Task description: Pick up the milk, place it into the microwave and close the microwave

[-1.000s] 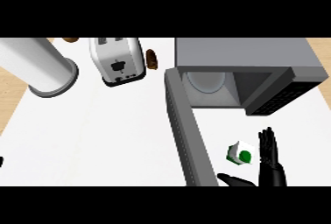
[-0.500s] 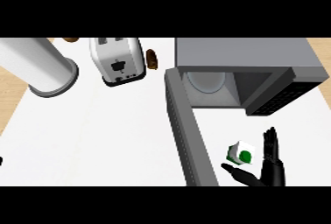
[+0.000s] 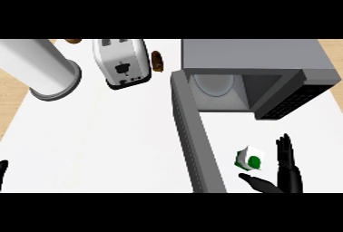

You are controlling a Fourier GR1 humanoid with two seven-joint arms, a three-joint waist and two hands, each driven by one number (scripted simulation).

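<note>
A: Where's the milk?

B: Lower right of the frame, on the white counter, just right of the open microwave door. It's a small white carton with a green spot, tilted.

A: And the right hand?

B: At the bottom right. Its fingers stand straight just right of the milk, the thumb spread out below it. Fingers and thumb are apart, holding nothing; I can't tell whether they touch the carton.

A: The microwave?

B: Upper right, its cavity showing, door swung toward the bottom edge.

A: Left hand?

B: Only a dark sliver at the lower left edge; its fingers can't be read.

A: Anything else?

B: A toaster at top centre and a white cylinder at upper left.
</note>
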